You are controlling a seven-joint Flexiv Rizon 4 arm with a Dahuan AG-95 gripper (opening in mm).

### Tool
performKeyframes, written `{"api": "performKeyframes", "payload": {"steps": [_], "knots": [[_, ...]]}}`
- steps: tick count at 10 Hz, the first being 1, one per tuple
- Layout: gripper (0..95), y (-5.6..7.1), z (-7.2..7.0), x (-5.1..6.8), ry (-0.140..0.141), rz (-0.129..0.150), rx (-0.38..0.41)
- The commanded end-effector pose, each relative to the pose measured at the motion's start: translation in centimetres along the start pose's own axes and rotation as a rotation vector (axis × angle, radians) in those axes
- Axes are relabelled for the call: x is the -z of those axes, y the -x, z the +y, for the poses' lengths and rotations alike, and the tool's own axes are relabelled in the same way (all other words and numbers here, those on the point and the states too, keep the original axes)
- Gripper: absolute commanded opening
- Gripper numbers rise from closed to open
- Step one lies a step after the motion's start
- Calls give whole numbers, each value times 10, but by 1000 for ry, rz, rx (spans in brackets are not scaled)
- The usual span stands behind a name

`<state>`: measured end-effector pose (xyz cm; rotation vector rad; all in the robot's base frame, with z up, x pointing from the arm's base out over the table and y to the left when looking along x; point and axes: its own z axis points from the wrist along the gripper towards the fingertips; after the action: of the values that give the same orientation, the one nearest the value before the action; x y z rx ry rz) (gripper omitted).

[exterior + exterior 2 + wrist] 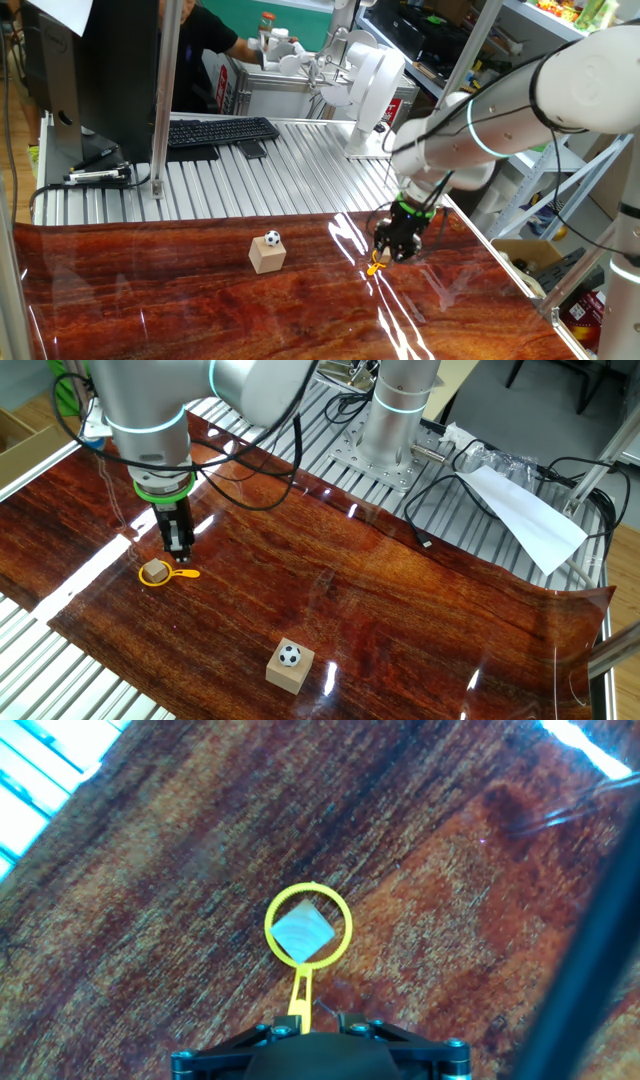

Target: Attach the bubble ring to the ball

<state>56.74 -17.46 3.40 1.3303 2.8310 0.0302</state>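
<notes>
The ball (273, 238) is black and white and sits on top of a tan wooden cube (267, 258) in the middle of the table; it also shows in the other fixed view (289, 655). The yellow bubble ring (308, 928) lies flat on the table around a second small cube (303, 933). Its stem (300, 995) runs back between my fingers, close to the left fingertip (287, 1023). My gripper (320, 1020) stands just over the stem's end (185, 573) with a narrow gap between the jaws, not clamped on it. The ring is far from the ball.
The dark wood table top (150, 300) ends at a ribbed metal bench (250, 180) with a keyboard (220, 130). My arm's base (395, 420), cables (470, 485) and a sheet of paper (525, 515) lie beyond the table's edge.
</notes>
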Motion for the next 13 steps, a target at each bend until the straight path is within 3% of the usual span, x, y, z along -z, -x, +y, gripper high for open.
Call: {"api": "performKeyframes", "payload": {"steps": [1,13], "knots": [[380,0,1,-4,7,-1,-8],[380,8,13,-18,18,-5,-56]]}}
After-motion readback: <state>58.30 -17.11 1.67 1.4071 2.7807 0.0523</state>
